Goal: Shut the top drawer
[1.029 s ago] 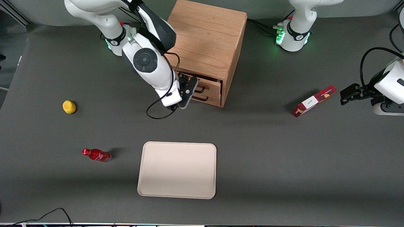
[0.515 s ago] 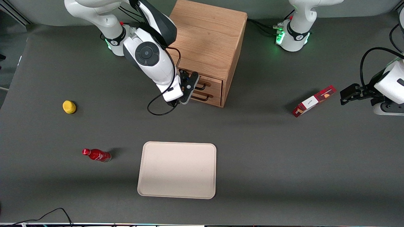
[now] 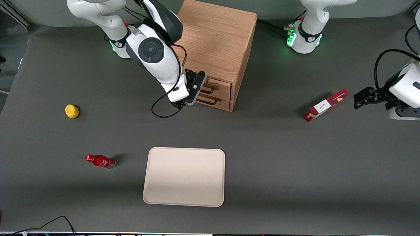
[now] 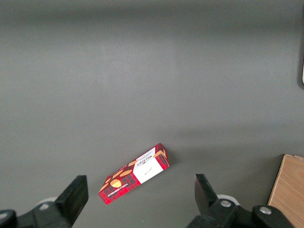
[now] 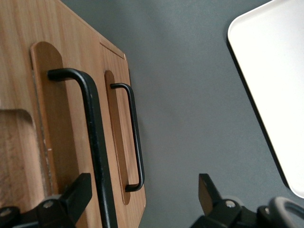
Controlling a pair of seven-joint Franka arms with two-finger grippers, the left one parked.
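Observation:
The oak cabinet stands at the back of the table. Its top drawer has a black wire handle and sits almost flush with the lower drawer. My right gripper is open, right in front of the drawer fronts at their working-arm end. In the right wrist view the top drawer's handle runs along its wooden ridge, between my spread fingers and close to one fingertip. The gripper holds nothing. The lower drawer's handle is alongside.
A beige tray lies nearer the front camera than the cabinet, and also shows in the right wrist view. A red bottle and a yellow fruit lie toward the working arm's end. A red box lies toward the parked arm's end.
My gripper moved toward the cabinet front. The top drawer, which stuck out a second ago, slid in and now sits nearly flush.

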